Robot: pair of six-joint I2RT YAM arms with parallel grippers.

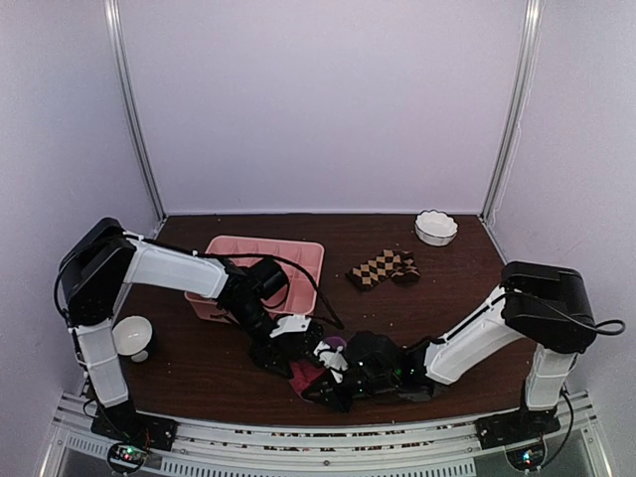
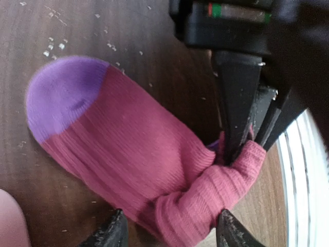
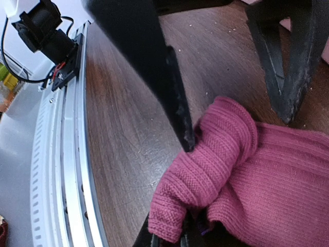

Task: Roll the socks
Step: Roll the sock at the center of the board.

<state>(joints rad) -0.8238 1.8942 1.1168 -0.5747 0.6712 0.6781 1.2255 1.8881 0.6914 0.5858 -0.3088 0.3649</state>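
Lilac walls [image 1: 318, 99] round a dark wood table [image 1: 199, 378], crumbs on it. Pink sock [image 2: 128, 149] lies near the front edge, by the metal rail [image 3: 56, 154]. Purple toe & foot lie flat; cuff end is bunched & folded over on itself into a short fat first turn. Right claw [image 2: 240, 146] is clenched on that fold, pinching a ridge of cuff btwn its fingers. Left claw [image 2: 172, 232] is released: tips apart, one either side of the bunched end, low by the table, not squeezing as far as I can tell. Checked sock [image 1: 383, 268] sits well apart toward the middle back, near the pink tray [image 1: 313, 248], lying flat, not rolled.

Step, I'd say: early in rolling the pink sock. Roll is begun at the cuff, w/ most of the foot & toe left to take up. Next move prob calls for the left claw to take the fold or pin the flat part, while the right turns the bundle toward the toe, kept tight so it doesn't spring open. Knit looks soft & stretchy, so a grip on a thin ridge may slip. Checked sock comes after.
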